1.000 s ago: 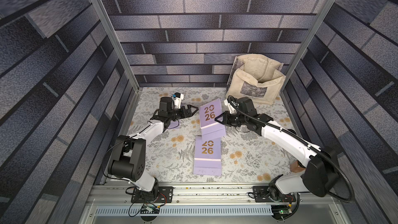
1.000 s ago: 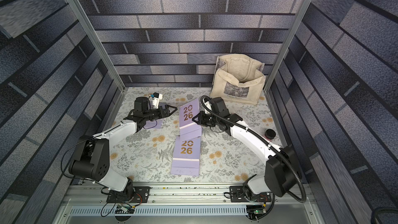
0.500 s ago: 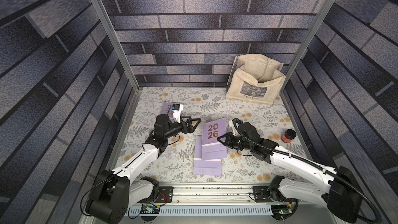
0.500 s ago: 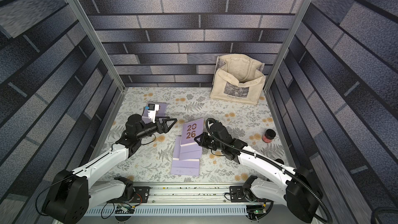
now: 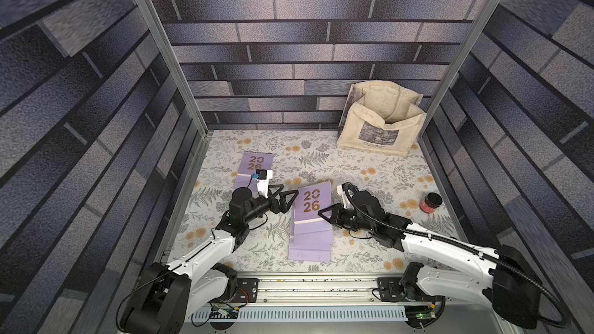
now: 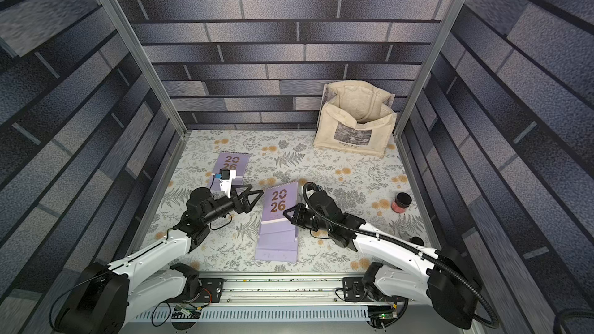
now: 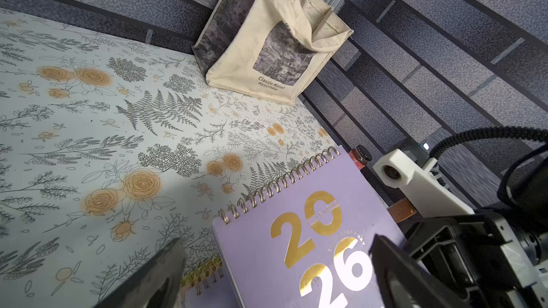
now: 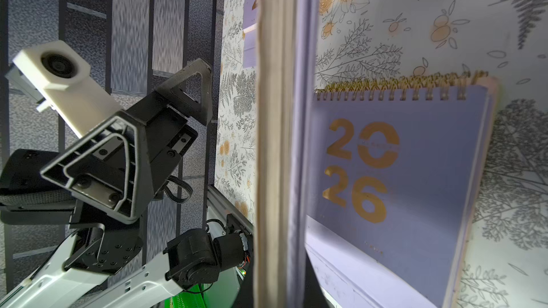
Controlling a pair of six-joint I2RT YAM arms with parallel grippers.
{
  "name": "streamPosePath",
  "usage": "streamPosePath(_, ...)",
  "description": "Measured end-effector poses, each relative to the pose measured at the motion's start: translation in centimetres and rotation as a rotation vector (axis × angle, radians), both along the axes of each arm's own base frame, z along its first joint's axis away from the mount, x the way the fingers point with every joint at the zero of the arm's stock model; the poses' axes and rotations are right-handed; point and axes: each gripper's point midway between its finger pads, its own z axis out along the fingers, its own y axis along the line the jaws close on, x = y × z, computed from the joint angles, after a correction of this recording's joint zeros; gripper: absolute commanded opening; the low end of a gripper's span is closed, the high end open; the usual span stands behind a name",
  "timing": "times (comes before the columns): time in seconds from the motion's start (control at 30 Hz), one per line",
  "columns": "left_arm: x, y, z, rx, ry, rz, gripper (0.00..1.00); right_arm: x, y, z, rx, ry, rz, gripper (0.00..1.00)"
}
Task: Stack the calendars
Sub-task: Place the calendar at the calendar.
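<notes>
in both top views the raised calendar [image 5: 311,202] is covering the top of the flat calendar [image 5: 310,245], and the left arm's camera [image 5: 262,175] is hiding part of the far calendar [image 5: 256,162].

A cream tote bag [image 5: 382,123] is standing upright in the far right corner of the floral-printed desk [image 5: 324,159]. Its mouth is gaping open, and its printed panel, lettered "Claude Monet", is facing the front edge. A small red jar [image 5: 430,202] with a black lid is sitting near the right edge, well apart from the bag. Brick-patterned panels [image 5: 289,43] are enclosing the desk on three sides. A metal rail [image 5: 315,290] is running along the front edge.
</notes>
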Motion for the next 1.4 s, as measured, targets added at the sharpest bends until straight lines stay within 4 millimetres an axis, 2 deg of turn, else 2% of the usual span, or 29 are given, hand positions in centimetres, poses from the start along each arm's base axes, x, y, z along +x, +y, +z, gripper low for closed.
streamPosePath(0.27,-0.4,-0.4,-0.4,0.018,0.002,-0.019,1.00,-1.0,-0.2,-2.1,-0.030,0.027,0.006,0.00)
streamPosePath(0.7,0.1,-0.9,-0.8,0.088,0.058,-0.037,1.00,-1.3,1.0,-3.4,-0.022,0.030,0.039,0.00)
streamPosePath(0.83,0.2,-1.0,-1.8,0.109,0.097,-0.042,1.00,-1.4,1.0,-4.0,-0.027,0.036,0.042,0.00)
streamPosePath(0.97,0.0,-1.1,-2.7,0.122,0.129,-0.048,1.00,-1.5,1.0,-4.2,-0.021,0.035,0.041,0.00)
streamPosePath(1.4,0.0,-1.1,-2.9,0.126,0.136,-0.051,1.00,-1.6,1.1,-4.4,-0.003,0.035,0.015,0.00)
